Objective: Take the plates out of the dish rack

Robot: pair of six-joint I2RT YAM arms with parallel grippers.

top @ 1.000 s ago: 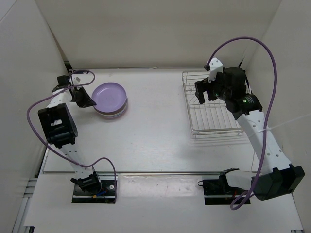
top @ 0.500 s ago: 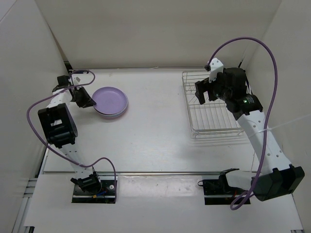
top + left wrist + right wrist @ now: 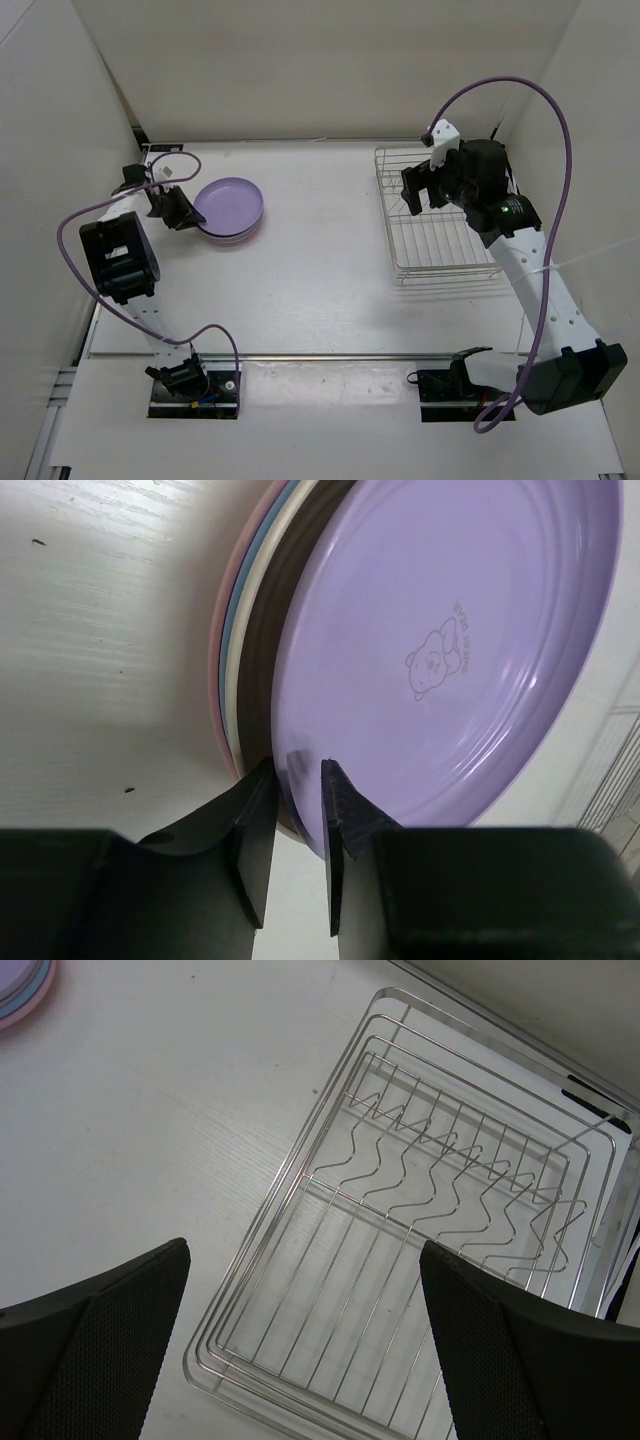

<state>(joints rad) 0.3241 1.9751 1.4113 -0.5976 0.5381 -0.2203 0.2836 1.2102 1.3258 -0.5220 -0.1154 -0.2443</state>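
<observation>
Up close at left wrist: lavender plate [image 3: 450, 650] rim loose between left gripper's parted jaws, plate resting on stacked pink plate [image 3: 214, 670], blue plate [image 3: 231, 630], cream plate [image 3: 240, 680], likely to settle flat rather than drop. Stack colours barely readable overhead. Farther right: hovering right gripper [image 3: 303, 1250] spread wide above dish rack [image 3: 300, 1178], bare per wrist cam, part-hidden overhead.

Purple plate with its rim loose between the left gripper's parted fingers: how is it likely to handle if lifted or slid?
Probably stiff: resting with its rim loose, the purple plate shows no sag over the stack. Its glossy surface and the loose rim between the left gripper's parted fingers suggest it could slip or pivot. Likely light, being thin-walled.
</observation>
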